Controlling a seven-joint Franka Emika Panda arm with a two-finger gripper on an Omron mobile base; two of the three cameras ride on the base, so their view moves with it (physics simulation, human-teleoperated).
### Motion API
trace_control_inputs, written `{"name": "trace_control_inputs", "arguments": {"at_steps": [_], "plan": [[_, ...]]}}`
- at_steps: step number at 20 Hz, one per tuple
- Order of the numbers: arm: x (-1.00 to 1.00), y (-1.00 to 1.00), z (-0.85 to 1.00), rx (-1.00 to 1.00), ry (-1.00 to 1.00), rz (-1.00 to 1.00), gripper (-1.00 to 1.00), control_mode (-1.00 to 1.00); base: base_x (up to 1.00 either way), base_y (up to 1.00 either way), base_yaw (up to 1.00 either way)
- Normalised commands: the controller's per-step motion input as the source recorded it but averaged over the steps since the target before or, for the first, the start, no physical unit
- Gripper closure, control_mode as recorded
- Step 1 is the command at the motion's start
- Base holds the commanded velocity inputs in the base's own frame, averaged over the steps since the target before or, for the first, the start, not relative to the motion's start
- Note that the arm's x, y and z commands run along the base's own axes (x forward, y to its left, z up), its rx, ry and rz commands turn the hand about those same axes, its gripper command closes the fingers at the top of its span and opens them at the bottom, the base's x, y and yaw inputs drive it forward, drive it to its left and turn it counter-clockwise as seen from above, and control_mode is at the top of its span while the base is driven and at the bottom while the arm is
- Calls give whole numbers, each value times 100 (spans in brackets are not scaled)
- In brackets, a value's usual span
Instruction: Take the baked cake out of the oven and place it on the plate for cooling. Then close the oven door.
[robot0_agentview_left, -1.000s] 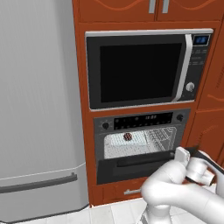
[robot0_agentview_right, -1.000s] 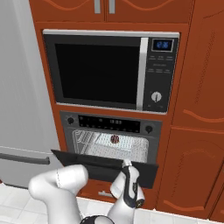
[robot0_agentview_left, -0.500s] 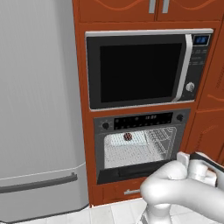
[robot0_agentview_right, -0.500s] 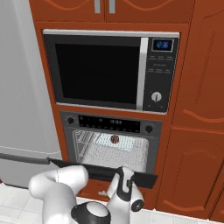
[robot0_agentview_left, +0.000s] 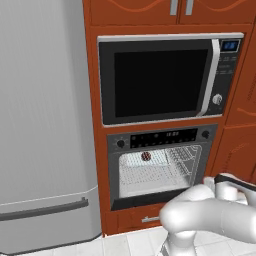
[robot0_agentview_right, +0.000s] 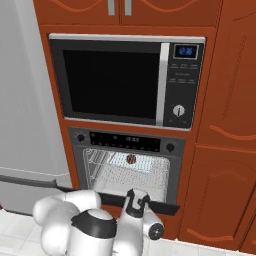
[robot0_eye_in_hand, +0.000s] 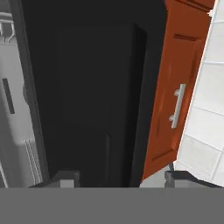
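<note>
Baked cake (robot0_agentview_left: 146, 156) sits on wire rack inside oven (robot0_agentview_left: 159, 167), near back. Looks tiny, light, soft, crumbly; pinch sides gently. My end effector (robot0_eye_in_hand: 118, 177) spread wide, holding nothing, over oven door (robot0_eye_in_hand: 92, 87).

The oven (robot0_agentview_left: 162, 167) is seen black and built-in, with a control strip of two knobs and a display on top, and its pale interior and wire racks are exposed. The door (robot0_agentview_right: 125, 200) is dropped partly open, a wide black panel, its dark outer face seen close up in the hand view (robot0_eye_in_hand: 87, 100). The cake (robot0_agentview_left: 146, 156), a tiny round dark reddish-brown lump, is sat on the upper rack near the back (robot0_agentview_right: 131, 159).
</note>
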Motion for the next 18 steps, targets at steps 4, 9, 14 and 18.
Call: {"name": "trace_control_inputs", "arguments": {"at_steps": [4, 9, 14, 18], "plan": [[-33, -1, 23, -3, 14, -4, -100, -100, 0, 0, 0], [-32, 0, 40, -3, 7, -4, -100, -100, 0, 0, 0], [-36, 2, 58, 0, 0, -3, -100, -100, 0, 0, 0], [9, 24, 30, 0, 0, 0, -100, -100, 0, 0, 0]]}}
